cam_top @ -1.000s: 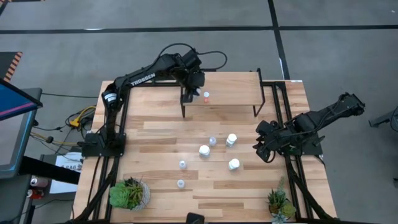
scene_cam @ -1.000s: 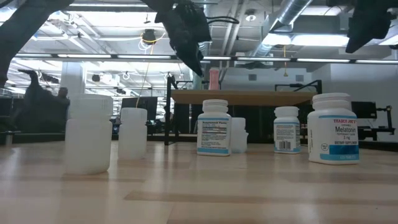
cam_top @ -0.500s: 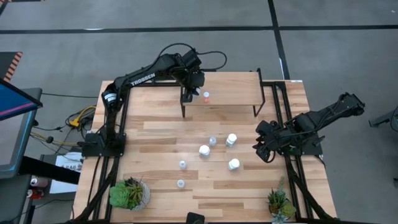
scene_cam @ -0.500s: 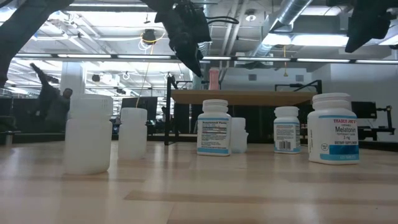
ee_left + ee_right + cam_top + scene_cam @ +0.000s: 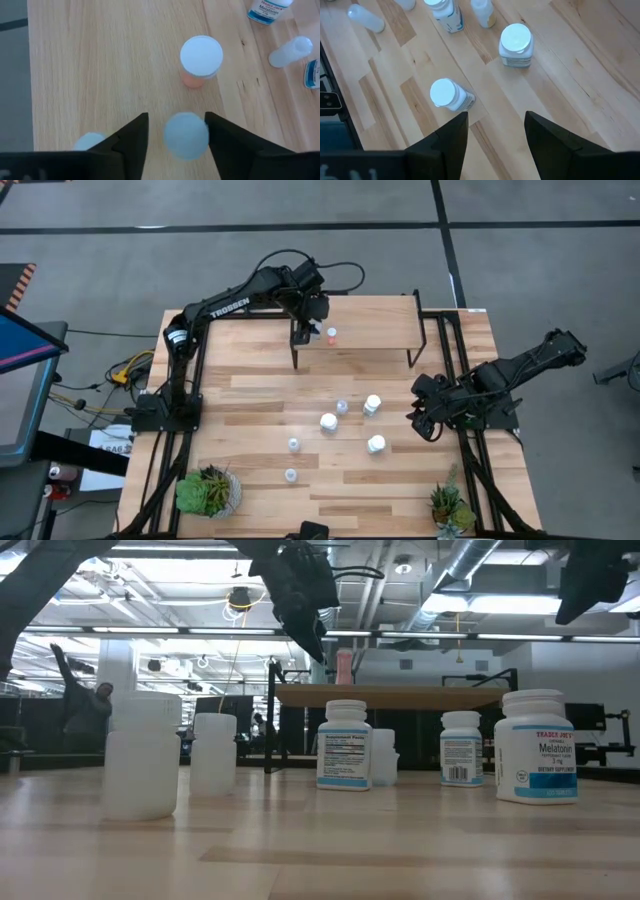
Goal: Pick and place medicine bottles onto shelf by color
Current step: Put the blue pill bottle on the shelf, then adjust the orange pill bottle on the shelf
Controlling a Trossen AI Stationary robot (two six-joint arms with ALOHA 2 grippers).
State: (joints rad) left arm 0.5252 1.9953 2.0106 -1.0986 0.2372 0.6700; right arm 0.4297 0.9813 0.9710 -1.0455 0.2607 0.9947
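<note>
The shelf [image 5: 370, 320] stands at the table's far side. On it stands an orange-bodied bottle [image 5: 332, 335] with a white cap, which also shows in the left wrist view [image 5: 201, 59]. My left gripper [image 5: 312, 330] is open above the shelf's left part. Its fingers stand on either side of a pale blue bottle [image 5: 186, 135], with a gap showing on one side. A second pale blue bottle [image 5: 90, 142] shows beside one finger. My right gripper [image 5: 425, 420] is open and empty above the table's right part. Several white bottles [image 5: 372, 404] stand mid-table.
Loose bottles stand in the table's middle [image 5: 328, 421], [image 5: 376, 444] and nearer the front [image 5: 290, 475]. Under my right gripper, one white bottle [image 5: 516, 42] stands upright and another [image 5: 447, 95] does too. Potted plants stand at the front left [image 5: 208, 490] and front right [image 5: 450, 505].
</note>
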